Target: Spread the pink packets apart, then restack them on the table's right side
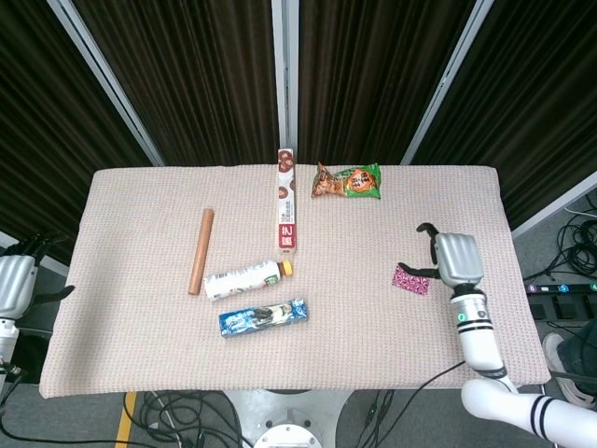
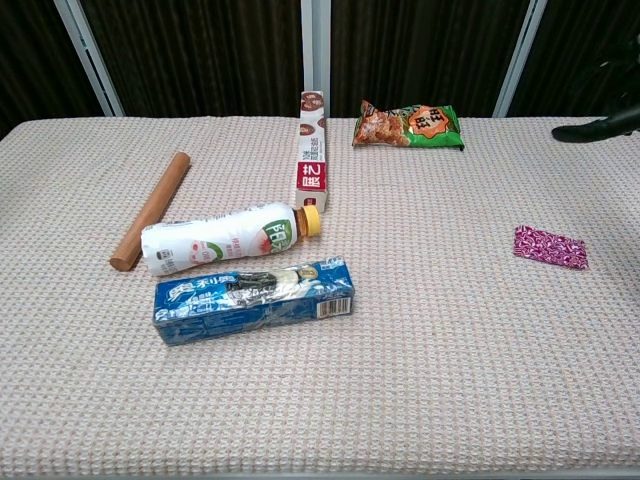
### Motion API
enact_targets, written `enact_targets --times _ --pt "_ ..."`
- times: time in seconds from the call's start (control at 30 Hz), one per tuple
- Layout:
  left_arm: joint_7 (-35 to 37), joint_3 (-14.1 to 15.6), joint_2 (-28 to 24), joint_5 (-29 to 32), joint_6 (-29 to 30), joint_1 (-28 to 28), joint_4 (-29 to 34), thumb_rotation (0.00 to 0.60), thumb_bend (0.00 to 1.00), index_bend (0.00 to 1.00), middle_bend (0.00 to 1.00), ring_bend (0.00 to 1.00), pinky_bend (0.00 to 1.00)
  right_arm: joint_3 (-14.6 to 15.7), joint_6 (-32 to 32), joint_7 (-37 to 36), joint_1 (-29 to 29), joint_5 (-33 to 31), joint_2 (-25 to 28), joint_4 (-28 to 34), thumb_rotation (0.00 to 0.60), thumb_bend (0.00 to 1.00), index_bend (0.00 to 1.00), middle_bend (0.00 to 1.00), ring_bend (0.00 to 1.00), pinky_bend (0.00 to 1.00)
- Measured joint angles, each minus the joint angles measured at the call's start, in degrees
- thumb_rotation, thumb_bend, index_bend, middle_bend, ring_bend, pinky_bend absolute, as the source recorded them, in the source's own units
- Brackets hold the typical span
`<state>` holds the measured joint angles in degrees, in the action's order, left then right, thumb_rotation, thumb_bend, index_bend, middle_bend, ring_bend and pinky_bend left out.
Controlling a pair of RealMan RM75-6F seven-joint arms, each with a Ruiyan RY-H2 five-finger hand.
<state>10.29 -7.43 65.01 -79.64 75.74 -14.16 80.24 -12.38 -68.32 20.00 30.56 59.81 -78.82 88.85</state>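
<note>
1. The pink packets lie flat on the table, at its 3 o'clock side.
2. The right hand hangs well above the table, fingers apart, holding nothing.
3. The left hand sits off the table at 9 o'clock; I cannot tell how its fingers lie.

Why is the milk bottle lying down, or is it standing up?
Lying down. The bottle rests on its side on the table, its yellow cap pointing right toward the tall box. Why, the pictures cannot tell.

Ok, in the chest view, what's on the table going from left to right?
Wooden rod → bottle → green snack bag → pink packet. The blue box and the tall red box overlap the bottle's span, so I left them out.
</note>
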Motion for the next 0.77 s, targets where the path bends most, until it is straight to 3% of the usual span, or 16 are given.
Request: enact_targets --times 0.1,0.23,0.4,0.77 --pt "0.04 -0.05 0.87 -0.03 -0.41 -0.48 -1.35 0.600 0.09 0.29 0.31 0.25 0.32 2.83 -2.17 -2.73 -2.56 6.05 2.52 -1.46 0.169 0.00 0.04 0.06 0.00 0.16" --pt "1.09 0.22 1.91 -0.34 -1.35 -1.03 -2.92 0.600 0.06 0.29 0.31 0.25 0.32 6.49 -6.84 -4.35 -6.24 12.30 3.76 -4.72 0.126 0.00 0.02 0.01 0.00 0.05" --pt "2.10 0.77 2.36 -1.25 -1.37 -1.13 -3.30 0.600 0.04 0.29 0.31 0.25 0.32 8.62 -11.45 -4.31 -10.44 15.04 4.13 -8.71 0.112 0.00 0.00 0.00 0.00 0.02" --pt "2.07 1.60 1.86 -2.59 -1.55 -1.52 -1.62 0.600 0.03 0.29 0.31 0.25 0.32 8.41 -10.64 -5.30 -13.57 13.90 5.45 -8.93 0.116 0.00 0.00 0.00 0.00 0.02"
